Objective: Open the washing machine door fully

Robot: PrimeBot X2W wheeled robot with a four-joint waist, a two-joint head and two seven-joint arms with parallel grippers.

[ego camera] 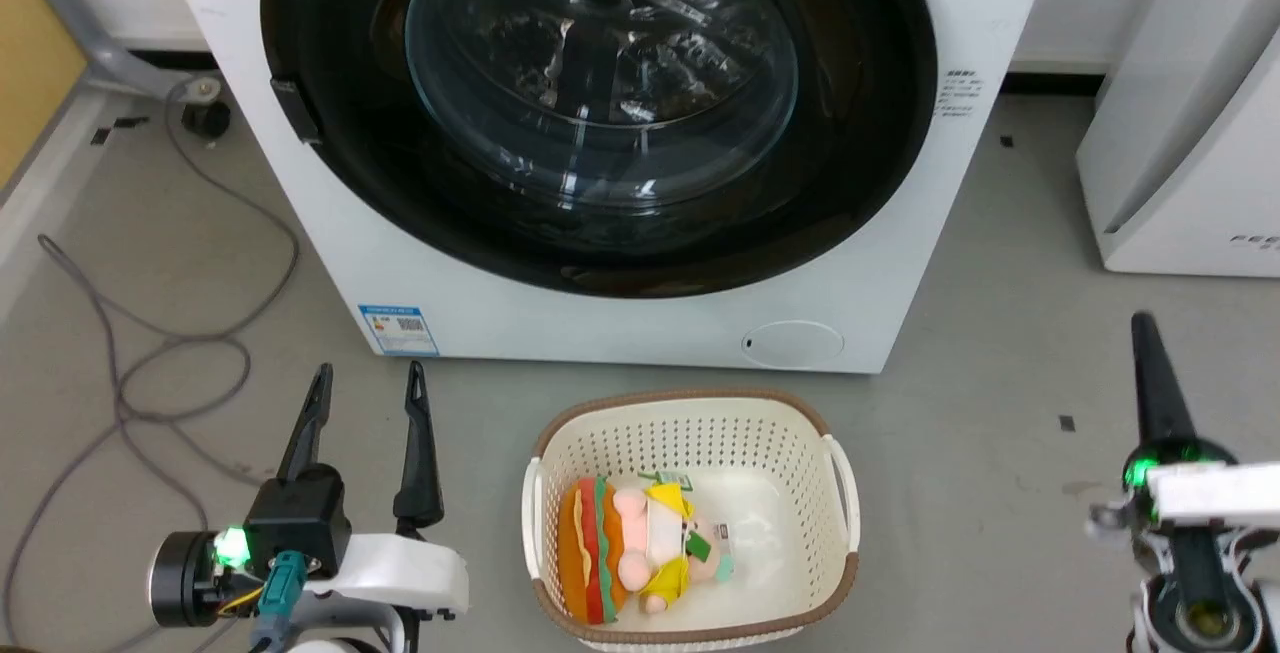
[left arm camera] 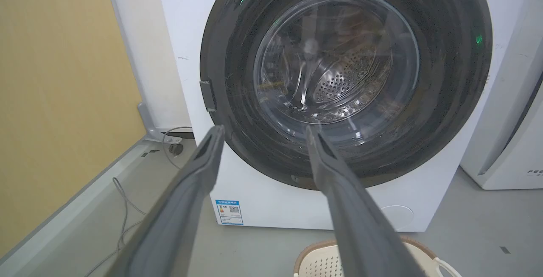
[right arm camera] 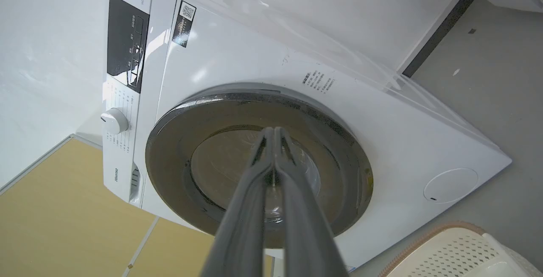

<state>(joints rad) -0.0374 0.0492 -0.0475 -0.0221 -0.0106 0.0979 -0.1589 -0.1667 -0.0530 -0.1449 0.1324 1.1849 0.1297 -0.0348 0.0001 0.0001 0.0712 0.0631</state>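
washing machine door (ego camera: 600,103): sits flat against the front of the washing machine (ego camera: 640,323), no gap visible at its rim. Black ring plus clear glass bowl, steel drum visible through the glass. Small dark tab (ego camera: 297,110) on the door's left edge.

Machine front, below the door: blue label (ego camera: 398,329) at lower left, round flap (ego camera: 792,343) at lower right. Right wrist view shows a white knob (right arm camera: 114,121) and a dark control panel (right arm camera: 127,41) on the top strip.

left gripper (ego camera: 367,373): 2 fingers spread apart, nothing between them. It's over the floor near the machine's lower left corner, not touching machine or door. Its wrist view looks at the door's lower left part.

right gripper (right arm camera: 271,130): fingers pressed together at the tips, nothing clamped. Low right in head view, well apart from the machine, aimed at the door.

Cream basket (ego camera: 690,403) on the floor just in front of the machine, between the 2 arms, with a burger plush toy (ego camera: 620,548) inside. Grey cables (ego camera: 150,353) loop on the floor at left. Another white appliance (ego camera: 1180,133) stands at right.
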